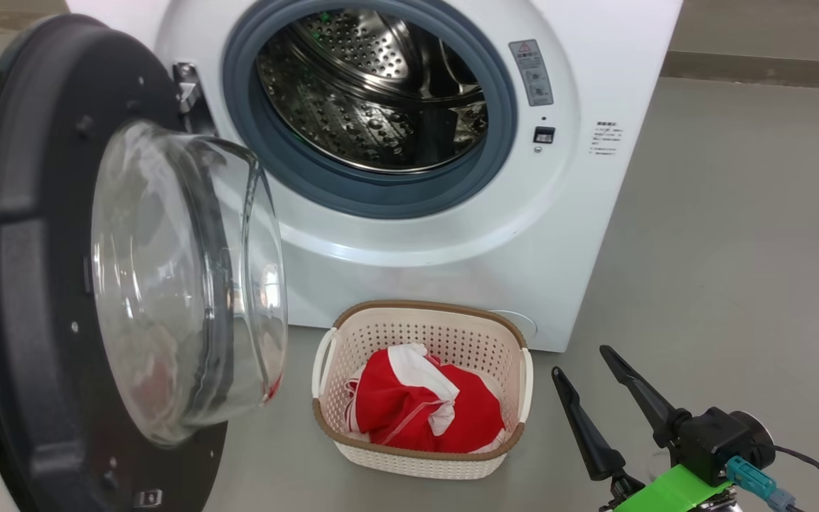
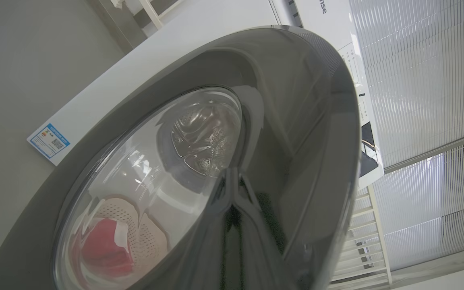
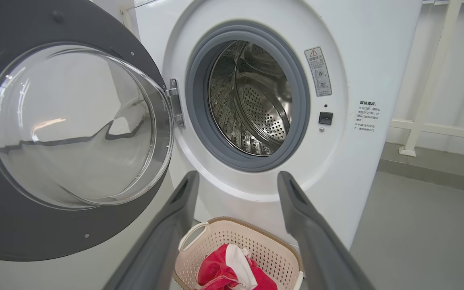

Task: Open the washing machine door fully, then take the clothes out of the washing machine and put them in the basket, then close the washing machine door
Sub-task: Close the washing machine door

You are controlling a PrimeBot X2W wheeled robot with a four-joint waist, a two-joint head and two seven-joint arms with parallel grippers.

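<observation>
The washing machine point(image 1: 594, 213) stands with its steel drum point(image 1: 374, 92) showing no garments. The washing machine door point(image 1: 25, 284) is swung out to the left, its glass bowl point(image 1: 182, 284) facing me. On the floor in front sits the basket point(image 1: 324, 419) with the red and white clothes point(image 1: 409, 405) in it. My right gripper point(image 1: 580, 360) hovers open to the basket's right, holding nothing. In the right wrist view the right gripper point(image 3: 238, 177) frames the basket point(image 3: 256, 241) and the clothes point(image 3: 220, 270). My left gripper point(image 2: 232, 177) is shut, its tip against the door's glossy black outer face point(image 2: 296, 121).
Bare grey floor point(image 1: 736, 249) stretches to the right of the machine. A white railing point(image 3: 429, 80) stands behind it on the right. A blue label point(image 2: 48, 140) sits low on the machine's side. The open door takes up the left side.
</observation>
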